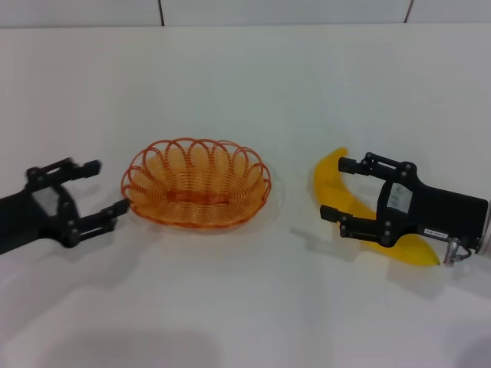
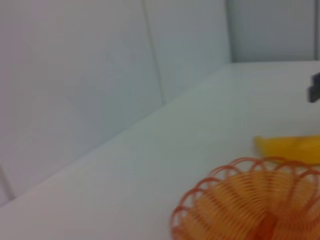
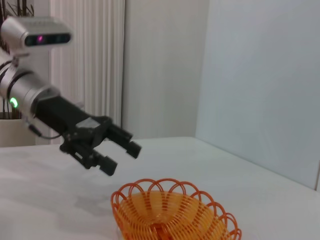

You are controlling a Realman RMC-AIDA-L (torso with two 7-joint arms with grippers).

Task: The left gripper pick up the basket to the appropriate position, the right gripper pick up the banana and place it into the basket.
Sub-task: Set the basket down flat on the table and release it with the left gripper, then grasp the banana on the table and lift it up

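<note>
Left gripper (image 1: 96,188), fingers apart, moves just beside the basket (image 1: 196,182) on its left side. Right gripper (image 1: 337,189), also spread, hovers over the banana (image 1: 331,184), whose long axis runs diagonally under it, right of the basket.

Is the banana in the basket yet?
No, the banana lies on the table beside the basket, under the open right gripper.
</note>
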